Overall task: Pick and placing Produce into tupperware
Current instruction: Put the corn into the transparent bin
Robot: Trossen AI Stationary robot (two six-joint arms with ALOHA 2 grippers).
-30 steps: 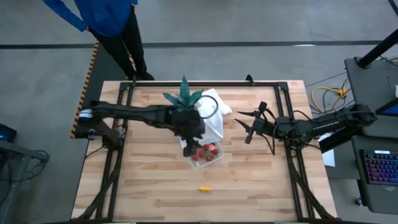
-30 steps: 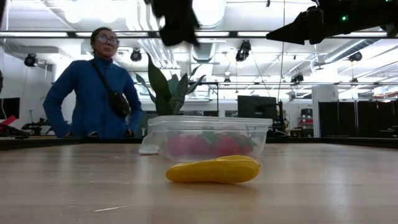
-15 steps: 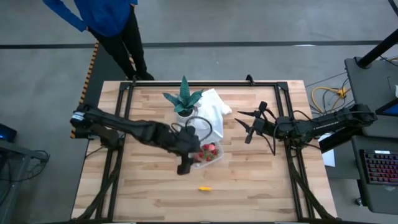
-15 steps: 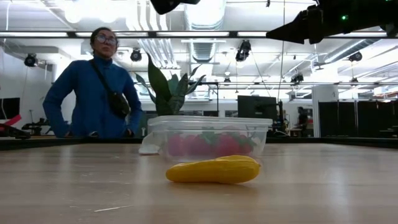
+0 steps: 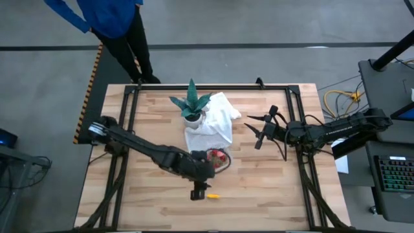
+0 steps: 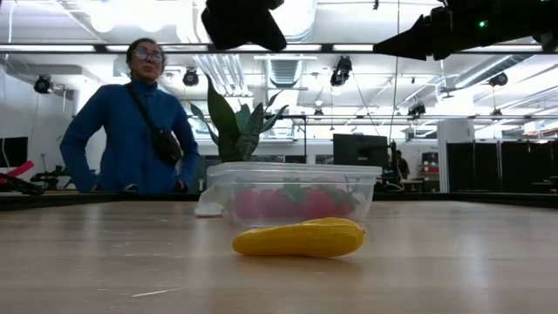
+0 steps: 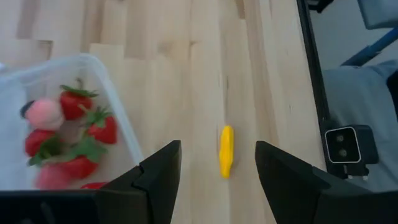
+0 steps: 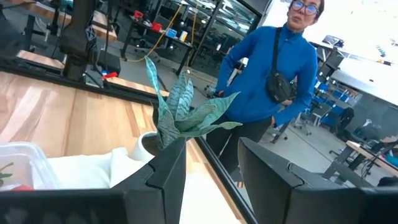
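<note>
Produce first: one smooth yellow-orange elongated fruit piece [image 7: 226,151] lies loose on the bare wooden table [image 5: 155,207], well toward the near edge and a bit in front of the small clear plastic rectangular tupperware with rounded corners [image 6: 292,174], not touching it. Inside the tupperware I count roughly five glossy red strawberry-like pieces with green leafy tops [image 7: 75,104], plus one round pale pink piece [image 7: 43,113] with something small and dark beside it, though the heap is too bunched to count for sure. Left gripper [image 7: 214,177] hangs right over the yellow piece, fingers parted partway with nothing between them. Right gripper [image 5: 259,131] waits up in the air by the table's right edge, fingers also parted and empty. Behind the tupperware there's one crumpled white cloth [image 5: 217,120] and one spiky green plant in a white pot [image 5: 191,103] near the far edge. One person in a blue top [image 6: 129,122] stands beyond that far edge.
</note>
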